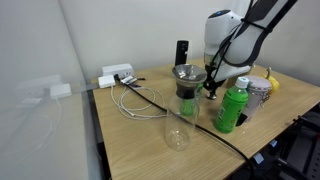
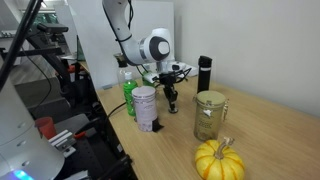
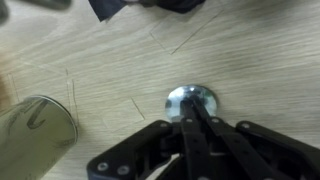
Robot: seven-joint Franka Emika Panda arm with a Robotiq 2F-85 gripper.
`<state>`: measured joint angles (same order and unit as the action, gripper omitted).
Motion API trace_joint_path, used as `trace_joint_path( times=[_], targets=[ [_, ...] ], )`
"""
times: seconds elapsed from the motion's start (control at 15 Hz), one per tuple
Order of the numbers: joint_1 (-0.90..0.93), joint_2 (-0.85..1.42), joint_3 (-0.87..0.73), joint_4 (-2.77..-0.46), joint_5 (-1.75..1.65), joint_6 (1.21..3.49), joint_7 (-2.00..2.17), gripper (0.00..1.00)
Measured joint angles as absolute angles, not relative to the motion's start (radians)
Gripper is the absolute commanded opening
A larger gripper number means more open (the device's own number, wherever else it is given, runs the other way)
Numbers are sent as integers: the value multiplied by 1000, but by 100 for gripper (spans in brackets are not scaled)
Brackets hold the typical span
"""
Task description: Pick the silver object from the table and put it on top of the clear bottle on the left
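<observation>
The silver object (image 3: 193, 98) is a small round metal piece seen from above in the wrist view, over the wooden table (image 3: 250, 50). My gripper (image 3: 190, 110) has its two fingers pressed close together, tips on the middle of the piece. In both exterior views the gripper (image 1: 210, 90) (image 2: 171, 103) hangs low over the table with the piece visible just below its fingertips. The clear bottle (image 1: 185, 95) with its dark funnel top stands just beside the gripper. I cannot tell whether the piece is lifted off the table.
A green plastic bottle (image 1: 232, 108) (image 2: 129, 95) and a silver-white can (image 1: 258, 93) (image 2: 146, 108) stand close by. A clear glass (image 1: 177, 130) (image 3: 35, 135), a black cylinder (image 1: 181, 52) (image 2: 204, 75), a glass jar (image 2: 209, 115), a pumpkin (image 2: 219, 160), a power strip (image 1: 117, 75) and cables (image 1: 140, 100) are also on the table.
</observation>
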<state>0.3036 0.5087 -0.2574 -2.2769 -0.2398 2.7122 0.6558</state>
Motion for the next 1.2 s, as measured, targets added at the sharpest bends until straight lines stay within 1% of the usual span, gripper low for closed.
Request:
trace_joint_path(
  times=[0.33,0.67,0.93,1.2],
  targets=[
    [304,497,-257,-2277,-240,2715,656,1],
    [306,437,-263,-2278,-250,2710,663,1],
    [347,365,-321,-2277,-398,2677,784,1],
    [355,260,-318,-2271,-534,2588,917,1]
  ],
)
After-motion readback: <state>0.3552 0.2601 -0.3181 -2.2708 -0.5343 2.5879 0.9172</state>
